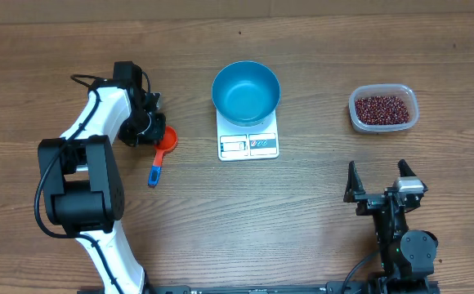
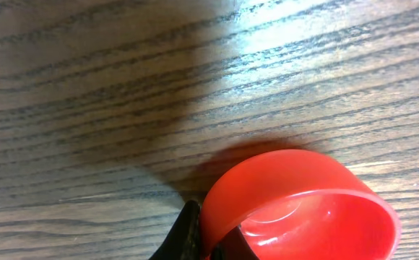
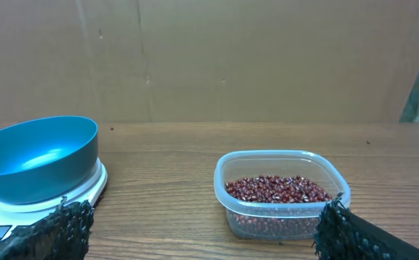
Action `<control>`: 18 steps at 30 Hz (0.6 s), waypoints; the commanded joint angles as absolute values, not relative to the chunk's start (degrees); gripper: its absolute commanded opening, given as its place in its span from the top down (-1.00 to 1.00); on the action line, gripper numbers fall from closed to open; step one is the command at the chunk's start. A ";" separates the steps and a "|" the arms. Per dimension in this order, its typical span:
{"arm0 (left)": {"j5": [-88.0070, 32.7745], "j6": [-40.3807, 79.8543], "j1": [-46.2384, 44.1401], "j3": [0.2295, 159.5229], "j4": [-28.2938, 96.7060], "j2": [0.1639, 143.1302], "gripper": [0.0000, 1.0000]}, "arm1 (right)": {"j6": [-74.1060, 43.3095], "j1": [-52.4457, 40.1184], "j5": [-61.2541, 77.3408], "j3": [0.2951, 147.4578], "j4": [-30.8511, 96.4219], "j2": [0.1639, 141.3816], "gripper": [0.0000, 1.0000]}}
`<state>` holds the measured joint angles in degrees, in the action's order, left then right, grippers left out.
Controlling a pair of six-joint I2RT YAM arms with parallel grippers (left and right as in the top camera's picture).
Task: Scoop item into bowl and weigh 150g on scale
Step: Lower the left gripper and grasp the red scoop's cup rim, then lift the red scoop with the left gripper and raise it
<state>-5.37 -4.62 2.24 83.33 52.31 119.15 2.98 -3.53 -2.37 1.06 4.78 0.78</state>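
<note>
Wood-grain table [image 1: 302, 220] bears the white scale [image 1: 248, 145], brown wall [image 3: 231, 58] behind.

Bowl [image 1: 246, 91] on scale [image 1: 248, 145], beans [image 1: 381, 107] in tub [image 1: 356, 122] rightward.

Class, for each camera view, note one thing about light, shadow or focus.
Overhead: even light, everything sharp. Left wrist: glare streaks the table, and a dark shadow lies behind the red scoop. Right wrist: beans sharp, right jaws in the bottom corners blurred.
</note>
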 commanded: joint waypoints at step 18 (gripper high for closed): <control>-4.58 -2.94 1.80 99.46 67.02 120.95 0.92 | 2.57 -4.01 -2.72 0.45 4.62 0.16 -1.00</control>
